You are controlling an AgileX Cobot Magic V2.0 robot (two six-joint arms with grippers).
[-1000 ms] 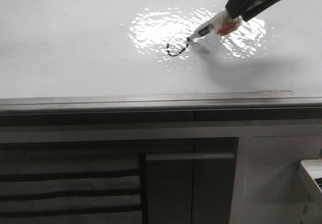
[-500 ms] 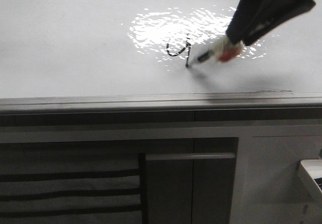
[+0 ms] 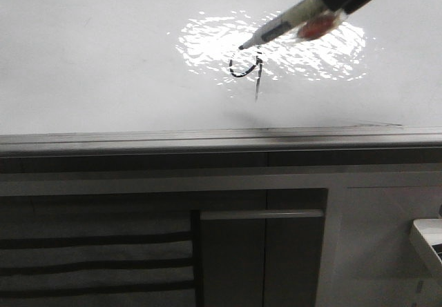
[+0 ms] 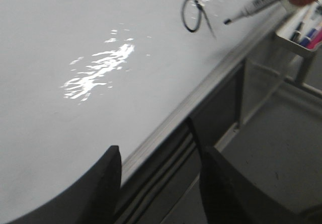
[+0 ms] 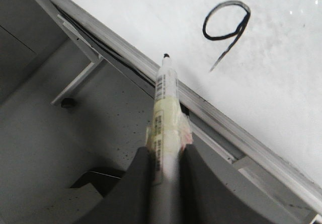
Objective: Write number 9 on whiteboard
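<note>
The whiteboard (image 3: 103, 58) lies flat with a bright glare patch. A black number 9 (image 3: 246, 69) is drawn on it, a loop with a tail; it also shows in the left wrist view (image 4: 195, 18) and the right wrist view (image 5: 227, 27). My right gripper (image 3: 324, 14) is shut on a white marker (image 3: 283, 25) and holds it lifted, tip just above the loop and off the board. In the right wrist view the marker (image 5: 166, 113) sits between the fingers. My left gripper (image 4: 158, 158) is open and empty over the board's edge.
A grey metal edge strip (image 3: 221, 141) borders the whiteboard in front. Grey cabinet fronts with a handle (image 3: 261, 214) stand below it. A small tray with markers (image 4: 302, 30) sits off the board's edge.
The marker drew the tail of the 9 downward, then lifted off the board. The right gripper rose and moved back up to the right. The 9 now has its full tail.
</note>
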